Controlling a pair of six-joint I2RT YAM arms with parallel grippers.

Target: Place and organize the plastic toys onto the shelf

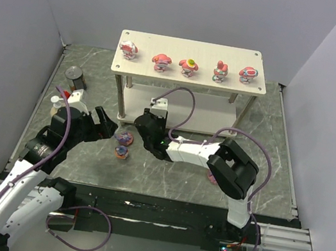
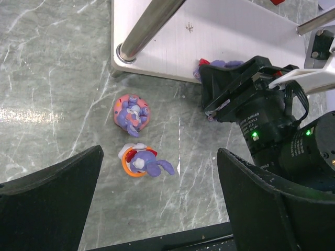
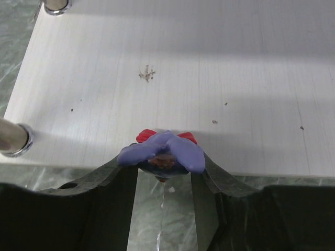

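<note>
I am pinching a purple toy (image 3: 162,150) in my half-closed right gripper (image 3: 164,166) at the shelf's (image 1: 175,45) lower front edge, while 5 pink toys (image 1: 190,67) are standing on its top and 2 other toys (image 2: 132,112) are waiting just in front.

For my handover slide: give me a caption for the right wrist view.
A purple toy pinched in the right gripper at the edge of the lower shelf board.
</note>
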